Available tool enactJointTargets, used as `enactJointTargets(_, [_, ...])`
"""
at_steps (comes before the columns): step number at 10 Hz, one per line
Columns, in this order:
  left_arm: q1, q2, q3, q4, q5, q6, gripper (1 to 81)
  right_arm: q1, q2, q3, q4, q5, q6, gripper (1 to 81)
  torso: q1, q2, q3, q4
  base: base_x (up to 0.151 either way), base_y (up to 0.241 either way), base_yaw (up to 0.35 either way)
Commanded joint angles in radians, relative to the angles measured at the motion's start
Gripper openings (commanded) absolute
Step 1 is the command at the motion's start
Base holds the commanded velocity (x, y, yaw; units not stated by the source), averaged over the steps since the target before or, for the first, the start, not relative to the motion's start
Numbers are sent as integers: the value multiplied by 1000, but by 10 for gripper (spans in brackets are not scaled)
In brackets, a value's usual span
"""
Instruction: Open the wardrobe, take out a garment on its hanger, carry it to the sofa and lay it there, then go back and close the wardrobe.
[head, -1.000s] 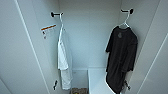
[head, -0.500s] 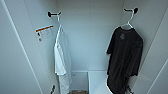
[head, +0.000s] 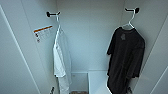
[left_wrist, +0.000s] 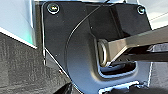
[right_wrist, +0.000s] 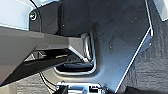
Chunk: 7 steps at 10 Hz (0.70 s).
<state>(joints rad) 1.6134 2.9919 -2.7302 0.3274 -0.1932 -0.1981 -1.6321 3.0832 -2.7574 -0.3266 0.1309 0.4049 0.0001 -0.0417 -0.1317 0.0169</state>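
Open wardrobe — orange-striped label, writing unreadable, far left; garment on hanger right. Tool states: cannot tell.

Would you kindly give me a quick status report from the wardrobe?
Wardrobe open. Black T-shirt on white hanger, on the right peg, untouched. White shirt on the left peg, apart from it. Gripper states not readable.

Dark grey carpet floor w/ fine woven texture, lit evenly; pale white panel beside it.
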Motion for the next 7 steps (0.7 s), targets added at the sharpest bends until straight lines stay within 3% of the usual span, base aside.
enactJointTargets(1, [-16, -4, -2, 10, 52, 5, 811, 21, 4, -2, -12, -51, -3, 811, 0, 0, 0, -20, 0, 0, 0])
enactJointTargets(2, [-14, -4, -2, 10, 52, 5, 811, 21, 4, -2, -11, -51, -1, 811, 0, 0, 0, -86, 0, 0, 0])
enactJointTargets(5, [-23, -2, -2, 7, 51, 3, 811, 21, 4, -2, -11, -51, -1, 811, 0, 0, 0, -153, 0, 0, 0])
enactJointTargets(7, [-37, -5, 0, 7, 49, 3, 811, 21, 2, -2, -11, -53, -1, 811, 0, 0, 0, -222, 0, 0, 0])
